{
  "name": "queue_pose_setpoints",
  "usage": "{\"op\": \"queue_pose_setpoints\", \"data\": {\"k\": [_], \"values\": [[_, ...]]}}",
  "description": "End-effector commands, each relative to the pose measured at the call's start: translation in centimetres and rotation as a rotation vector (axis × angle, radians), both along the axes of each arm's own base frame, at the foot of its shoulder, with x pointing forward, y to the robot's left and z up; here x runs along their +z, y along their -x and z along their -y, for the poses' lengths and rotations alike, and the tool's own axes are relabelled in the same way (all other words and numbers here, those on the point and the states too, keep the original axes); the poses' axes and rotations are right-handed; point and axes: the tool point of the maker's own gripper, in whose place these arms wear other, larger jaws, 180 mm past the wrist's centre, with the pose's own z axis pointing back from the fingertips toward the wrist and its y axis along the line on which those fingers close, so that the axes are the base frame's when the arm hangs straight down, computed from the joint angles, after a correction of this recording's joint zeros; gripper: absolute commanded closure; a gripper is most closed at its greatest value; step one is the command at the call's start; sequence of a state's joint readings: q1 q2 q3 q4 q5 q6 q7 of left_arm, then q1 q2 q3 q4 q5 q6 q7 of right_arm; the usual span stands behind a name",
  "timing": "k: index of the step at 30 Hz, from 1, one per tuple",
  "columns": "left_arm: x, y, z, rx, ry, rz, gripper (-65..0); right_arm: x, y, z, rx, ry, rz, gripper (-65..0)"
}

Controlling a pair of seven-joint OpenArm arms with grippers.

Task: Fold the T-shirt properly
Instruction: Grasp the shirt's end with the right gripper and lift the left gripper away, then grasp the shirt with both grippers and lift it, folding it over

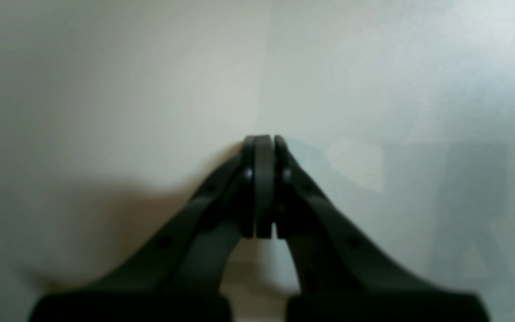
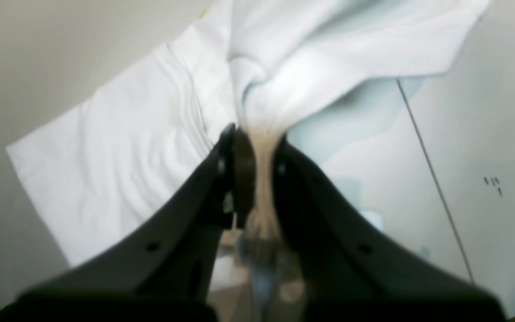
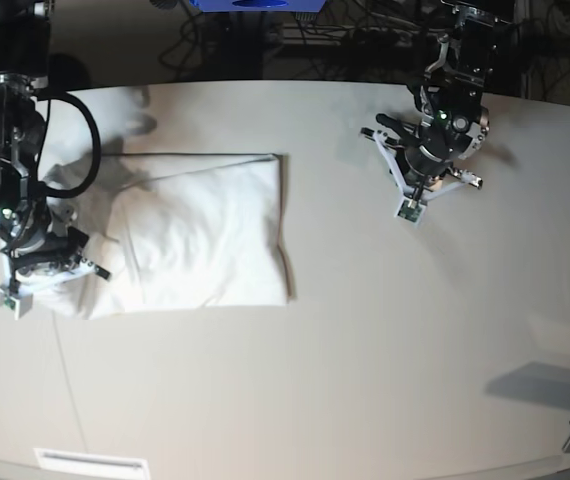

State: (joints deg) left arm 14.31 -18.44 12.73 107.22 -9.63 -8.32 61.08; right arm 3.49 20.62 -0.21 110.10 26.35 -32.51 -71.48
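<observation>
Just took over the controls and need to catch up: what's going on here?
The right end effector has a bunched piece of the shirt pinched between its fingers, partway through folding it. The rest lies on the table, plain white side showing. The left end effector is shut and empty, off to the side.
</observation>
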Motion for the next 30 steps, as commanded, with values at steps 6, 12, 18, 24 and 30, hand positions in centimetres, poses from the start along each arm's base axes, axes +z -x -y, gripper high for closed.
{"op": "queue_pose_setpoints", "data": {"k": [6, 12, 18, 24, 30], "values": [[0.0, 0.5, -0.3, 0.002, -0.01, -0.011, 0.0, 2.6, -1.8, 0.7, -0.012, 0.027, 0.091, -0.3], [-0.2, 0.7, -0.3, 0.003, -0.009, -0.017, 0.0, 3.6, -2.1, 0.5, -0.003, 0.032, 0.121, -0.3], [-0.2, 0.5, -0.3, 0.005, -0.008, -0.016, 0.0, 3.8, -2.3, 0.2, 0.001, 0.027, 0.131, -0.3], [-1.7, 0.7, 0.0, 0.018, 0.005, -0.054, 0.0, 4.4, -2.3, 0.0, 0.009, 0.029, 0.15, -0.1], [-2.1, -0.4, 1.9, -0.021, 0.026, -0.052, 0.0, 4.7, -2.5, -0.1, 0.017, 0.044, 0.174, -0.1]]}}
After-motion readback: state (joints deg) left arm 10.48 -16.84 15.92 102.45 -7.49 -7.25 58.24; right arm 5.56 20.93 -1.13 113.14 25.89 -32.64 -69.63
